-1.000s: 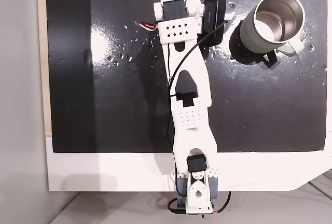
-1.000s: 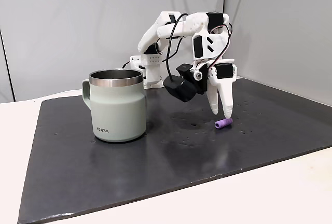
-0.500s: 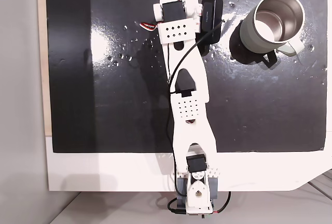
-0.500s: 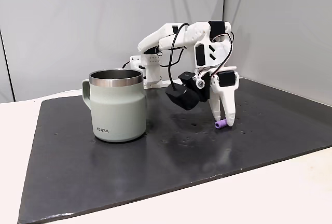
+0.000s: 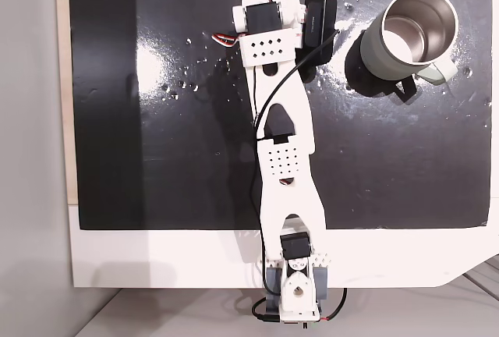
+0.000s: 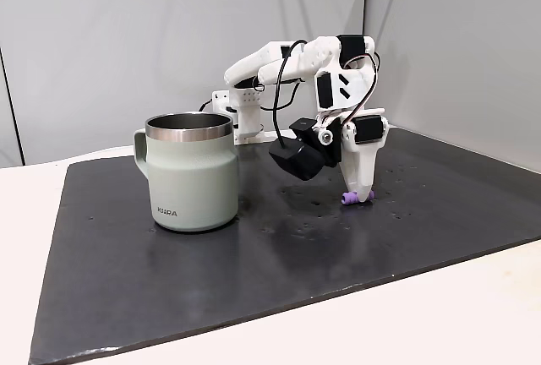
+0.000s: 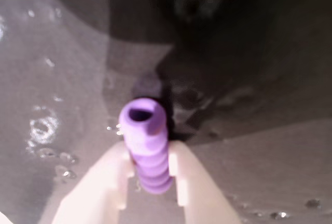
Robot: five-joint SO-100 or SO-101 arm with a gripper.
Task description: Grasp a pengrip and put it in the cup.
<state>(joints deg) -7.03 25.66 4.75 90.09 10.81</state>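
- Wrist view shows you the gripper [image 7: 149, 175] closed narrowly around the purple pengrip [image 7: 146, 149], its open end facing the camera.
- Your side fixed view puts the pengrip [image 6: 348, 198] down at the black tabletop [image 6: 423, 204], well apart from the cup [image 6: 192, 172].

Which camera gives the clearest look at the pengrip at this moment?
The wrist view: the purple ribbed pengrip sits large between the white jaws, hollow end toward the camera. In a fixed view from the side it is a small lilac bit at the gripper tips on the dark mat. From above, the arm covers it.
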